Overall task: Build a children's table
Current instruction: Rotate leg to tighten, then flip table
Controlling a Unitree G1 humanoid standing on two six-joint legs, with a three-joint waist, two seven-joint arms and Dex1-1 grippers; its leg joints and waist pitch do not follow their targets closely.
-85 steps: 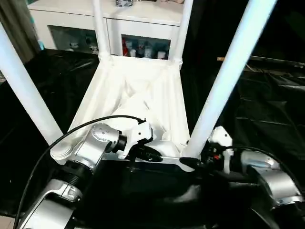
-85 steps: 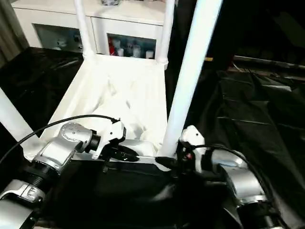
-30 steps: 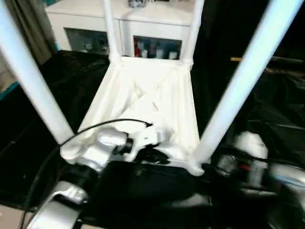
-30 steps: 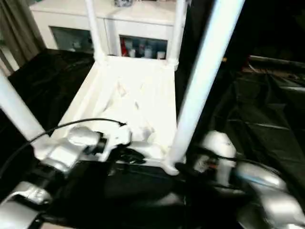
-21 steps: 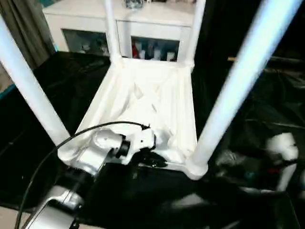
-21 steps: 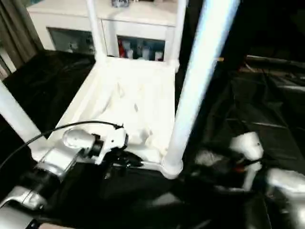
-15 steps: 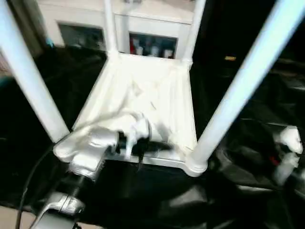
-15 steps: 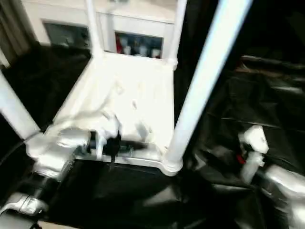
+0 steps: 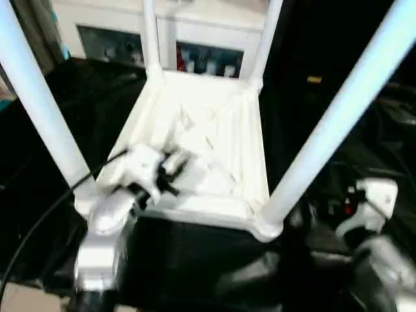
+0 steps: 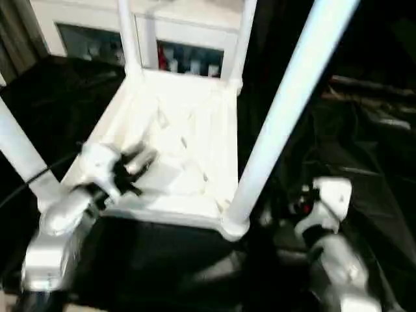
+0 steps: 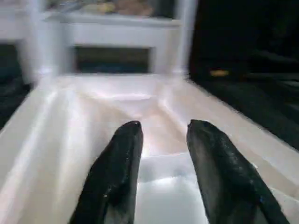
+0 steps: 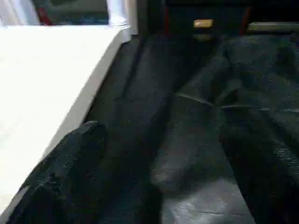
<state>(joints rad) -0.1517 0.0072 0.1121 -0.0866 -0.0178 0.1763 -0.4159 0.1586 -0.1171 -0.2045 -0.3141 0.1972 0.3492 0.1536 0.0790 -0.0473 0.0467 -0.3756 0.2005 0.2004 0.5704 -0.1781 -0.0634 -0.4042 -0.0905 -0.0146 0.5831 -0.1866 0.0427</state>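
The children's table (image 9: 214,130) lies upside down on the black cloth, its ribbed underside facing up. All four white legs stand in its corner sockets, the near right leg (image 9: 325,136) and near left leg (image 9: 39,104) closest to me. My left gripper (image 11: 161,128) hovers over the underside just inside the near rim, its black fingers (image 11: 117,168) apart with nothing between them. My right gripper (image 12: 159,140) is low over the cloth, right of the near right corner and clear of the leg. It is open, and one finger (image 12: 70,163) lies beside the table's white edge (image 12: 56,84).
A white cabinet with glass doors (image 9: 195,58) stands just behind the table's far end. Crinkled black cloth (image 9: 364,130) covers the surface on both sides. A black cable (image 9: 39,227) runs along my left forearm.
My left gripper has let go of the near rim, opened and lifted over the underside. My right gripper has drawn back to the right, away from the near right leg. The camera has shifted.
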